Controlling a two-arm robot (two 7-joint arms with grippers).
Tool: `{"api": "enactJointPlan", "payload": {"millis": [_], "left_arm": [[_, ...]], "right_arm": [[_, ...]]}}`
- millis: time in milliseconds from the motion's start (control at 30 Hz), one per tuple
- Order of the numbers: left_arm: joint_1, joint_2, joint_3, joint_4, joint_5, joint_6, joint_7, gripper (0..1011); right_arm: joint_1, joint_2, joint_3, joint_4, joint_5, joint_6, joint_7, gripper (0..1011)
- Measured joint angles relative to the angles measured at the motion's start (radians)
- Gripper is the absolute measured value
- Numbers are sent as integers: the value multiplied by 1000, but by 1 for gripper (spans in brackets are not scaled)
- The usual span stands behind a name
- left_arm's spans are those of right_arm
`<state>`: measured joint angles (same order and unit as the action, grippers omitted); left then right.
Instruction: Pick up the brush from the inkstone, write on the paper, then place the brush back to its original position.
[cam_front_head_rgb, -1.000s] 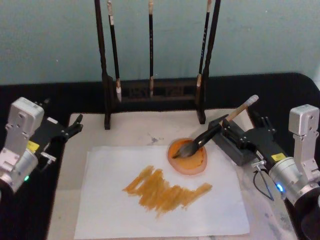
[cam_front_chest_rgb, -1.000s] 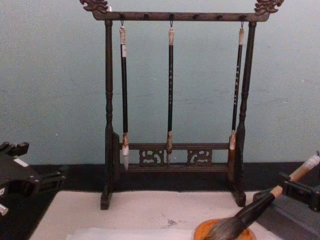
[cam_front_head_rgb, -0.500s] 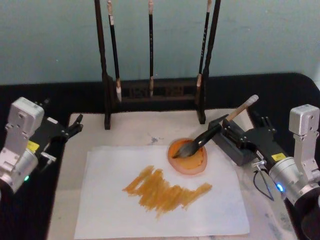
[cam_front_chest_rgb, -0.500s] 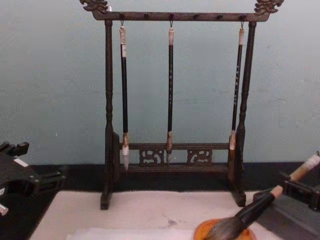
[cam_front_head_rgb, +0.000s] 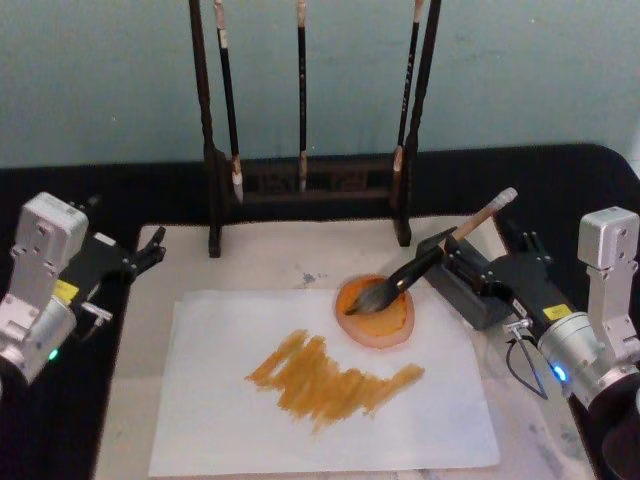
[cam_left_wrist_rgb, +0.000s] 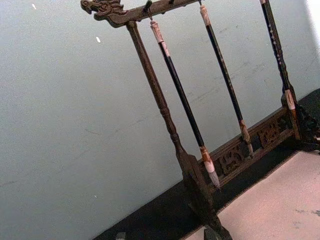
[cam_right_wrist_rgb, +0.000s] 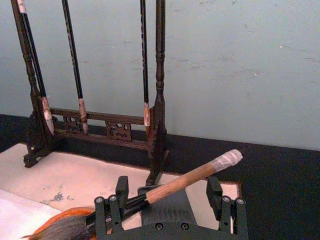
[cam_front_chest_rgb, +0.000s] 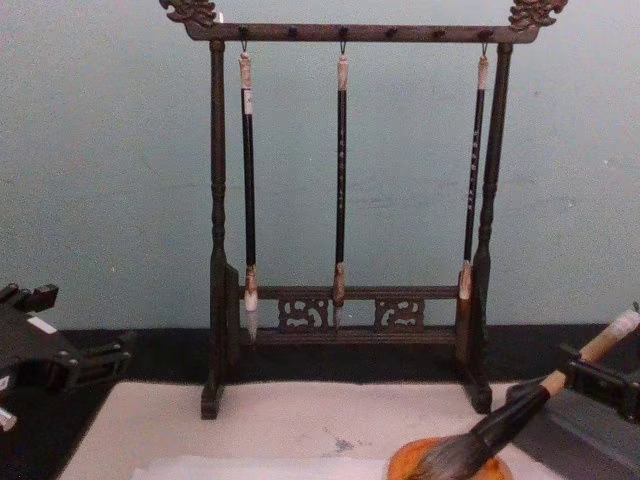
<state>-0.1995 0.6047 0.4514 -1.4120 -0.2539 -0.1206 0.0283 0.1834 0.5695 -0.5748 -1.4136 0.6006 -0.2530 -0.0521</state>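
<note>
The brush (cam_front_head_rgb: 420, 265) lies slanted, its grey bristles resting in the orange round inkstone (cam_front_head_rgb: 385, 325) and its tan handle (cam_right_wrist_rgb: 185, 182) propped over a dark grey block (cam_front_head_rgb: 470, 295). My right gripper (cam_front_head_rgb: 482, 245) is open at the handle's upper part, one finger on each side and neither touching it. The white paper (cam_front_head_rgb: 220, 400) lies in front of the inkstone and carries a band of orange-brown strokes (cam_front_head_rgb: 330, 380). My left gripper (cam_front_head_rgb: 150, 252) is parked open at the table's left edge, away from everything. In the chest view the brush (cam_front_chest_rgb: 510, 420) rises from the inkstone (cam_front_chest_rgb: 410, 462) at the lower right.
A dark wooden rack (cam_front_head_rgb: 300, 180) with three thin black-handled brushes hanging from it stands at the back of the cream mat (cam_front_head_rgb: 270, 260). Black cloth (cam_front_head_rgb: 560, 180) covers the table around the mat. The rack's right post stands close behind the brush's handle.
</note>
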Motion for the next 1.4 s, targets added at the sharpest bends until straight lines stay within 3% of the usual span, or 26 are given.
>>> {"api": "enactJointPlan", "payload": {"millis": [1400], "left_arm": [[0, 0, 0, 0, 0, 0, 0, 1009]], "right_arm": [[0, 0, 0, 0, 0, 0, 0, 1000]]}}
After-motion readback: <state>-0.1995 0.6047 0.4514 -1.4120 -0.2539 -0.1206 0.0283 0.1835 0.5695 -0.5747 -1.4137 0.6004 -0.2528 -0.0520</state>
